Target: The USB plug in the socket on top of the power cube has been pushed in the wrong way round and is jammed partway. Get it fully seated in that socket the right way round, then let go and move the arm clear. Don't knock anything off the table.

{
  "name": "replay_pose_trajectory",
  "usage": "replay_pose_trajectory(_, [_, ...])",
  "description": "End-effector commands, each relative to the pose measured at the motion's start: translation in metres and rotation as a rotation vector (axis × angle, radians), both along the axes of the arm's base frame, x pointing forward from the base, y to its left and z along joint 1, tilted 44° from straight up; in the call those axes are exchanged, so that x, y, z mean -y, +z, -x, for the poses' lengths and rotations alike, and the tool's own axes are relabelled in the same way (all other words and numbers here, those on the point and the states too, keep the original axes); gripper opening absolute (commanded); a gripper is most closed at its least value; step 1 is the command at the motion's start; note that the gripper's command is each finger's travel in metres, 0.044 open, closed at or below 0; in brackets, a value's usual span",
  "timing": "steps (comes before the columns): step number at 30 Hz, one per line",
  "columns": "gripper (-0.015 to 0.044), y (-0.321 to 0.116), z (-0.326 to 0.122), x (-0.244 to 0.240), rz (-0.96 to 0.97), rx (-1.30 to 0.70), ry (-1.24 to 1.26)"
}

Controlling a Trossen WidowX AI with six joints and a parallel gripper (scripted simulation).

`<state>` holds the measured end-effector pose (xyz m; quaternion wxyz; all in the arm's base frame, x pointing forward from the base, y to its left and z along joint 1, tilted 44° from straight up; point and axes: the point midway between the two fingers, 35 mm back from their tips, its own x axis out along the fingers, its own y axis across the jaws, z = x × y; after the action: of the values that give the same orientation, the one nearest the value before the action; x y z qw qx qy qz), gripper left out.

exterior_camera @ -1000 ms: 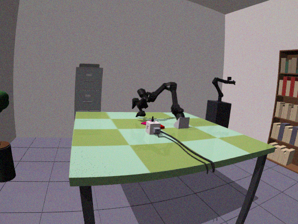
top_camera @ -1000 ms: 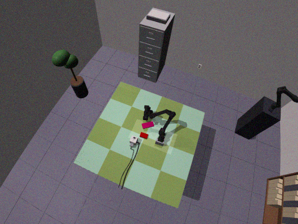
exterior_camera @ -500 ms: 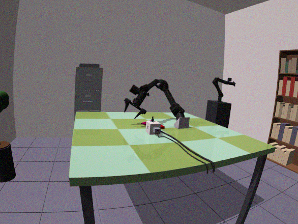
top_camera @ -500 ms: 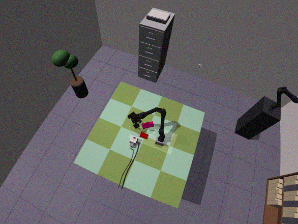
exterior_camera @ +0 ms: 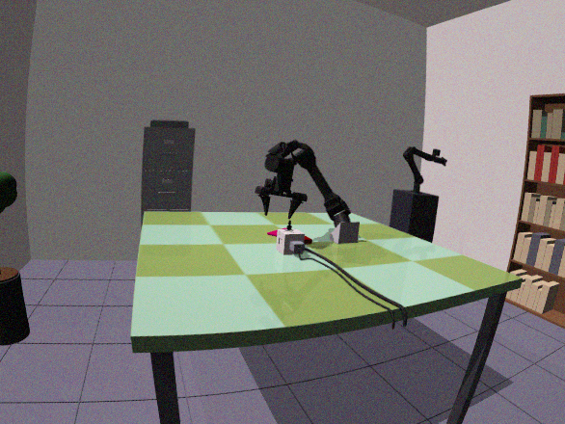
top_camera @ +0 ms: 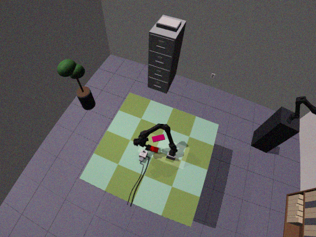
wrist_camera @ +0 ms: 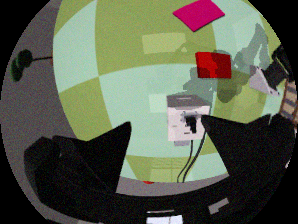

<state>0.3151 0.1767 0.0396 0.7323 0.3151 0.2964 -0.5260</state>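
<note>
The white power cube [top_camera: 143, 154] [exterior_camera: 286, 245] [wrist_camera: 175, 131] stands on the checkered table. The black USB plug [exterior_camera: 289, 225] [wrist_camera: 191, 123] stands up out of the cube's top socket. Which way round it sits and how deep it is are too small to tell. My gripper [exterior_camera: 279, 216] [wrist_camera: 168, 121] is open and empty, pointing down above the cube. In the wrist view the plug lies between the fingers' lines, close to the right fingertip and well off the left one. In the exterior view the fingertips are higher than the plug.
A grey plug [exterior_camera: 297, 248] [wrist_camera: 181, 143] is on the cube's side. Dark cables [top_camera: 139, 183] [exterior_camera: 354, 280] run from the cube over the table edge. A red block [top_camera: 154, 149] [wrist_camera: 213, 65] lies beside the cube, towards the arm's base. A magenta slab [top_camera: 158, 138] [wrist_camera: 199, 14] lies farther back.
</note>
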Motion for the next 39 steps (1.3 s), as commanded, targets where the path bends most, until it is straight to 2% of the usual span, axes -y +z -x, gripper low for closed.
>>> replay_pose_trajectory(1, [0.0440, -0.008, 0.039, -0.025, 0.107, -0.145, -0.019])
replay_pose_trajectory(39, [0.0440, -0.029, 0.035, -0.006, 0.108, -0.144, -0.019])
